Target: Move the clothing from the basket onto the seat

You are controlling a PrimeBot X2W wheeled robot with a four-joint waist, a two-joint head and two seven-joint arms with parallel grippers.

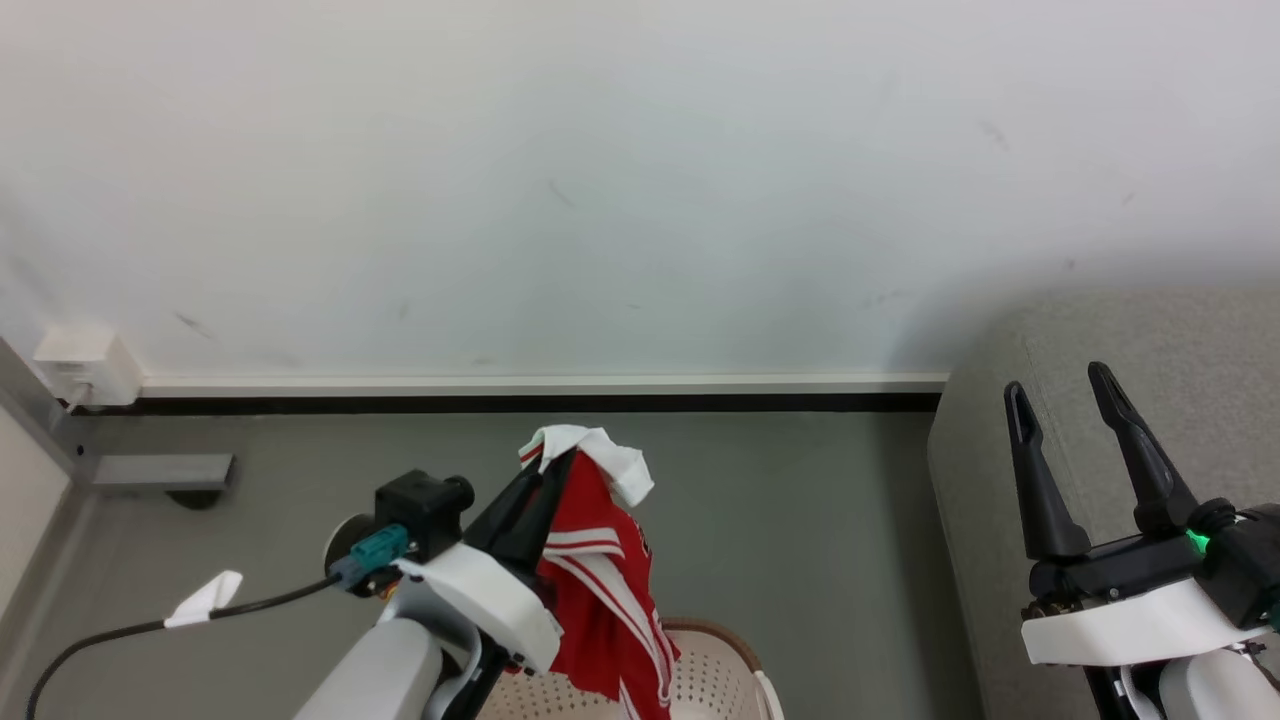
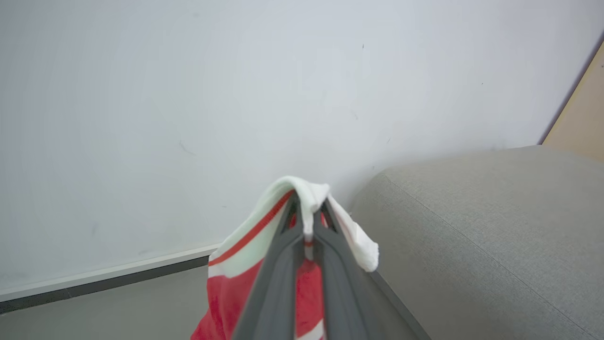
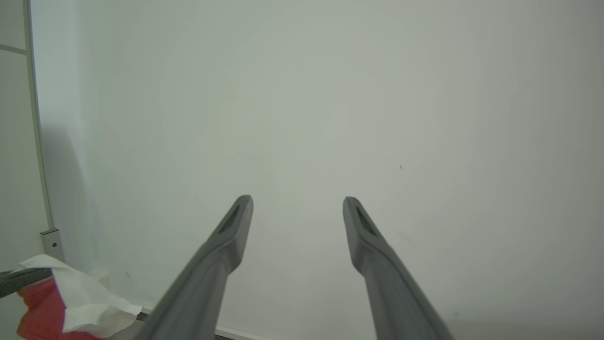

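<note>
Left hand is raised above the basket, its two dark fingers pressed tight together on a white-trimmed edge of the clothing, so the garment is pinched firmly between the tips. From that grip the red fabric with its white stripes hangs straight down toward the basket, and its lower part crosses the brown rim at the bottom edge of the head view; whether the hem touches the inside of the basket I cannot tell. A fold of white trim flops over the fingertips on both sides, as the left wrist view shows. The basket stands on the grey floor, with its far rim and a strip of its cream, holed wall in view. To the right of the basket, across a strip of floor, is the light-grey seat, with a rounded edge and a stitched seam. Right hand is well to the right of the basket, in front of the seat in the head view, its fingers spread wide and pointing up with nothing between them. Beyond the basket a white wall meets the floor at a pale skirting board. Left of the basket a black cable with a white tag trails from the left arm.
</note>
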